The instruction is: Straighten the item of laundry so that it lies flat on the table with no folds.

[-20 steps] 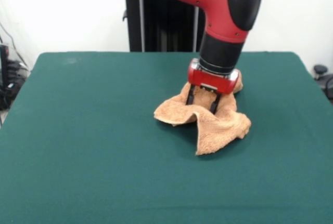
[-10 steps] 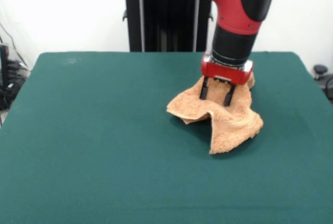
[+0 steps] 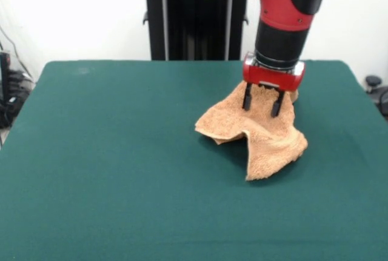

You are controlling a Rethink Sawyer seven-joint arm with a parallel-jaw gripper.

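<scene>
Towel bunched, pincer released above it

Your pincer point(image 3: 262, 108) hangs spread over the towel point(image 3: 254, 132), gripping nothing; a ridge toward 6 o'clock keeps it off the table point(image 3: 109, 152).

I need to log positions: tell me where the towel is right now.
In the front view the towel lies rumpled on the green table, right of centre and nearer the far edge, directly under the open gripper.

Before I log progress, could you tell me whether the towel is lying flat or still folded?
Folded. The towel is bunched on the table, with a raised ridge and one flap doubled over at its front edge.
</scene>
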